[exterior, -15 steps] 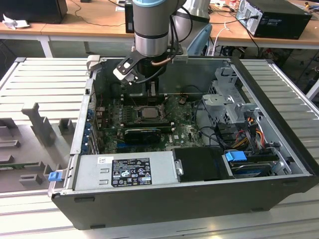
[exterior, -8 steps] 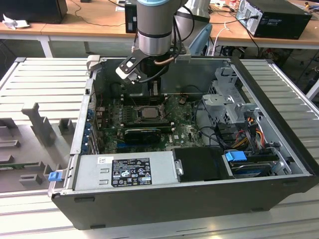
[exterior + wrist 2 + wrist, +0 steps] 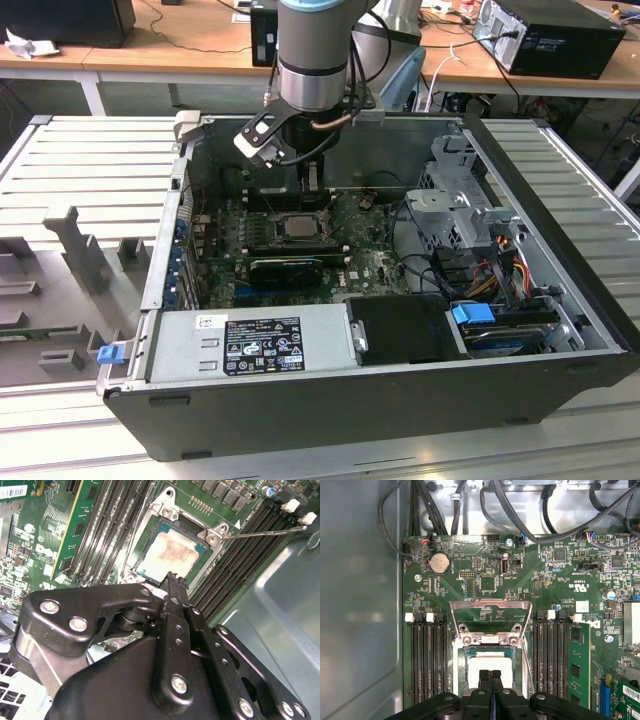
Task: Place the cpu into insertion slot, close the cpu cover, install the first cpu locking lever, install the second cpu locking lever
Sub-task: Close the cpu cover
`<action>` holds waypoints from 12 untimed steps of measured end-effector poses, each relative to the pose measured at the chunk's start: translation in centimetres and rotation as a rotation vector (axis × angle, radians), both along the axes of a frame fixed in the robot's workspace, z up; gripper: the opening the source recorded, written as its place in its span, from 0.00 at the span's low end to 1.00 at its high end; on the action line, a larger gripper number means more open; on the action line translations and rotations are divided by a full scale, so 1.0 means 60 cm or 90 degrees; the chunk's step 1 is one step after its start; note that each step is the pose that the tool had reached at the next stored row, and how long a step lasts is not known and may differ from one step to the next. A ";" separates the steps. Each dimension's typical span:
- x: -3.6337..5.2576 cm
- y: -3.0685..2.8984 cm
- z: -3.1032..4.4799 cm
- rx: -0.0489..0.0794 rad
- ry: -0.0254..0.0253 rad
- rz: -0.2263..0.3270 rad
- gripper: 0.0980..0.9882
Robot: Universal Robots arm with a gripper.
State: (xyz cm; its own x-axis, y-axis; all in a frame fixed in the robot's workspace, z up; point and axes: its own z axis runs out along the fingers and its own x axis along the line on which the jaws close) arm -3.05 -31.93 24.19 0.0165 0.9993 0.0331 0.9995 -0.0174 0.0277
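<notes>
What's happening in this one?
A robot arm is reaching into an open computer case, over the motherboard. The cpu already lies in the insertion slot. The cpu cover is flipped open, with bare board showing through its window. The tool hangs right over the chip's edge, its fingers pressed together with nothing between them.

An open black computer case [image 3: 400,395] lies on a slatted grey counter [image 3: 80,170]. Inside sit a silver power supply [image 3: 190,345] and a green motherboard [image 3: 455,587] with a coin battery [image 3: 439,563].
</notes>
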 end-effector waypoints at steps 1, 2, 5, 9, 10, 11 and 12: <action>0.000 0.0002 0.001 0.000 0.0000 0.000 0.01; 0.000 0.0011 0.002 0.000 -0.0001 -0.001 0.01; 0.000 0.0037 0.004 0.000 -0.0001 -0.001 0.01; 0.000 0.0044 0.006 0.000 -0.0001 -0.001 0.01; 0.000 0.0044 0.007 0.000 -0.0001 -0.001 0.01; 0.000 0.0045 0.009 0.000 -0.0001 -0.001 0.01; 0.000 0.0045 0.010 0.000 -0.0001 -0.001 0.01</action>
